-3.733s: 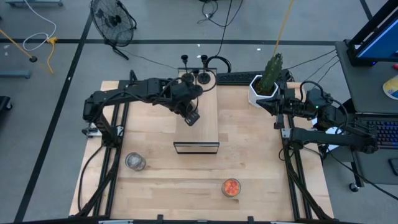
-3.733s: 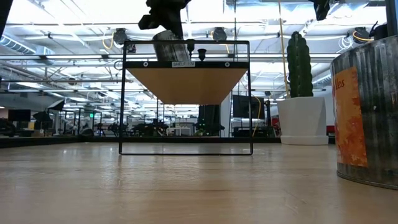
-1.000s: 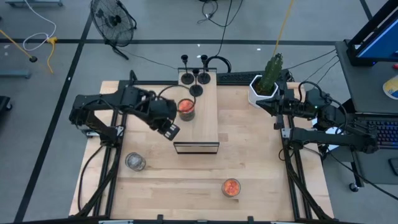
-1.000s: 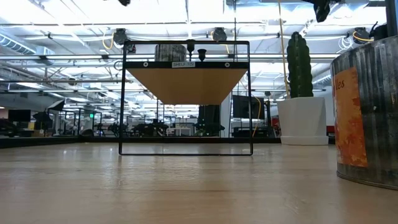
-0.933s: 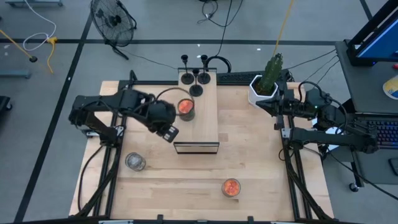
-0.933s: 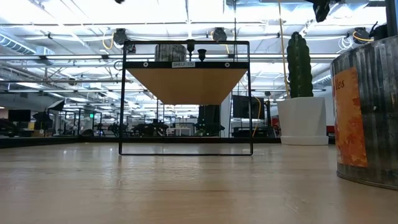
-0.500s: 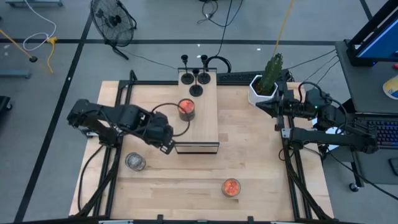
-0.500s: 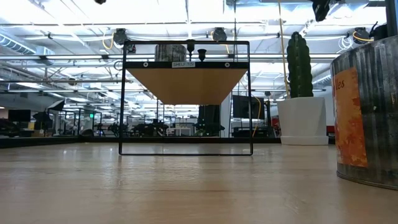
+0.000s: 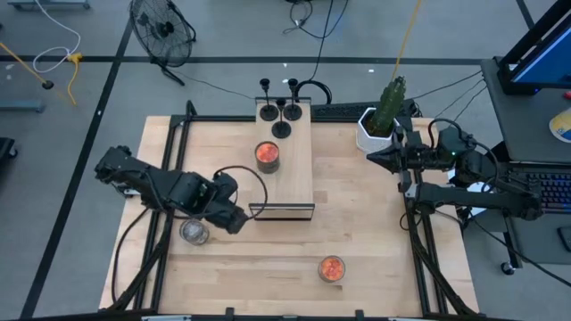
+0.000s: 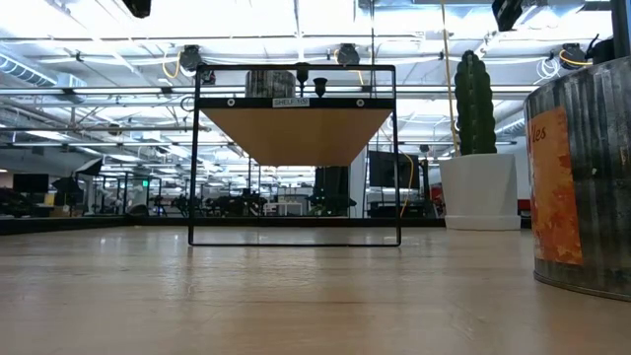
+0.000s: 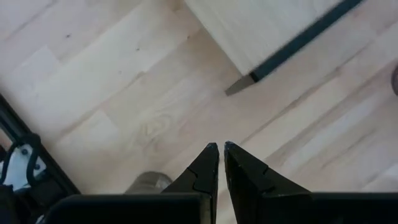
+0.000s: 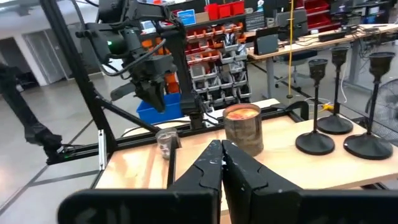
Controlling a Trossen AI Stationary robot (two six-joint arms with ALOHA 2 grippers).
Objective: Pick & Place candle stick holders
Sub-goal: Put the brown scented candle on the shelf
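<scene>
Three black candle stick holders (image 9: 280, 114) stand on their round bases at the far end of a raised wooden shelf (image 9: 294, 174). A metal tin with orange-red contents stands on the shelf too. A silvery cup (image 9: 194, 232) and a second such tin (image 9: 331, 268) stand on the table. My left gripper (image 9: 232, 219) hangs shut and empty above the table, between the shelf's near left corner (image 11: 249, 78) and the silvery cup (image 11: 149, 182). My right gripper (image 12: 221, 146) is shut and empty at the table's right side, level, facing the shelf.
A white pot with a green cactus (image 9: 382, 120) stands at the far right, close to my right arm. The shelf's black frame (image 10: 296, 237) stands on the table's middle. Bare wood lies between the silvery cup and the near tin (image 10: 582, 177).
My left gripper has gone from beside the tin on the shelf toward the table's near edge and a little left, sinking and tipping further downward, and now hangs by the silvery cup. Its fingers have stayed together. The tin on the shelf was tilted at my left gripper and now stands upright.
</scene>
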